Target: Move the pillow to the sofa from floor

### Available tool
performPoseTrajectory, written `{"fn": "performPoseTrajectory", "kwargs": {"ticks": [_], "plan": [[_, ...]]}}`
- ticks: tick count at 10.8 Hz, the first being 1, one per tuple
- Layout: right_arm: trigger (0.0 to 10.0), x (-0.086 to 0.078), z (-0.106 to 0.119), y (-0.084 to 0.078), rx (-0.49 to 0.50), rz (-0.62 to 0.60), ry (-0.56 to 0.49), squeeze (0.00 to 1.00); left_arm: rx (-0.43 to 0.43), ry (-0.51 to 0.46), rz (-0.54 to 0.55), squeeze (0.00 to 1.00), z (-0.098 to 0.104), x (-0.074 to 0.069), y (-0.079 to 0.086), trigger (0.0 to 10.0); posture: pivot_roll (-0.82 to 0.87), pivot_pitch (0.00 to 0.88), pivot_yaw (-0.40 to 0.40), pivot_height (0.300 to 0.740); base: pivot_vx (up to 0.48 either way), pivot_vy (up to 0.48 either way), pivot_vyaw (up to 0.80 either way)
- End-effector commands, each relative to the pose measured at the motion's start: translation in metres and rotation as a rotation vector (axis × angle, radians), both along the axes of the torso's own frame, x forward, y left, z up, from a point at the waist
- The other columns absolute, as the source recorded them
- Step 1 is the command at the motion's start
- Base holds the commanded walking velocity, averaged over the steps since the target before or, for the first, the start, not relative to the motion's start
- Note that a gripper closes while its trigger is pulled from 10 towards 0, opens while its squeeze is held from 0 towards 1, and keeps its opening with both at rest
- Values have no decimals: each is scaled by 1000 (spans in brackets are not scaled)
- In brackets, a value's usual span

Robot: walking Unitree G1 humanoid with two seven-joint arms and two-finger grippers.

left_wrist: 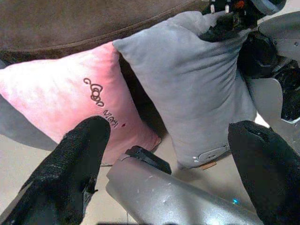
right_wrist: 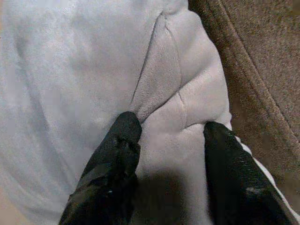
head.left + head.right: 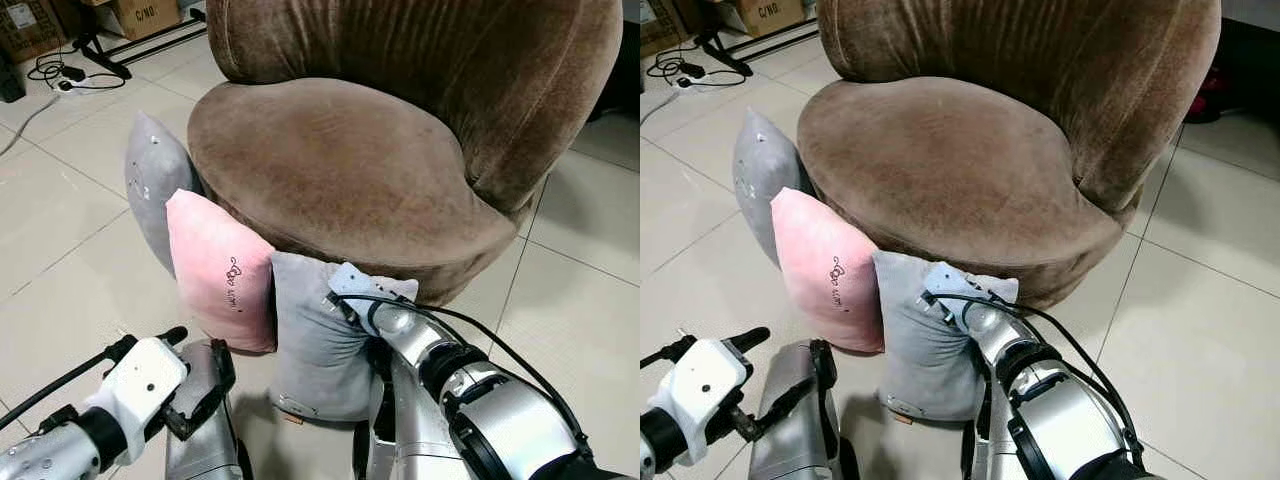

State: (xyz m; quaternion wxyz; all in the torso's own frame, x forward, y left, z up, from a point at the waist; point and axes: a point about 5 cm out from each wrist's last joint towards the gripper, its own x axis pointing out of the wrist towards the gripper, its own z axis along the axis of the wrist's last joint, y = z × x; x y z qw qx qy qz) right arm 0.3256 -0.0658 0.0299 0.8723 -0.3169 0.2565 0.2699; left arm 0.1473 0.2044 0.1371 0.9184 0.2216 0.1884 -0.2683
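Low on the left, the left claw (image 1: 166,140) hangs wide open, holding nothing. Against the brown sofa (image 3: 340,160), on the floor (image 3: 60,250), stand three pillows; the right claw (image 2: 171,129) pinches the nearest grey pillow (image 3: 315,350) at its top.

- A pink pillow (image 3: 218,270) with dark writing leans on the chair.
- A grey pillow (image 3: 152,180) stands behind the pink one.
- Cardboard boxes (image 3: 140,14) sit far back.
- Black cables (image 3: 62,72) lie on the tiled floor (image 3: 60,250).
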Motion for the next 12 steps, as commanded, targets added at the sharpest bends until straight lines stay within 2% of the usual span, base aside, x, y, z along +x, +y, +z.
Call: {"fn": "performPoseTrajectory", "kwargs": {"ticks": [1, 6, 12], "plan": [[0, -7, -8, 1, 4, -8, 36, 0, 10, -12, -10, 0, 4, -2, 0, 10000, 104, 128, -14, 436, 0, 0, 0], [0, -10, -10, 6, 24, 8, 40, 0, 12, -16, 6, 0, 4, -3, 0, 10000, 105, 132, -23, 436, 0, 0, 0], [0, -11, -9, 10, 115, -9, 52, 0, 9, -28, 21, 0, 4, -1, -1, 10000, 106, 125, -30, 436, 0, 0, 0]]}}
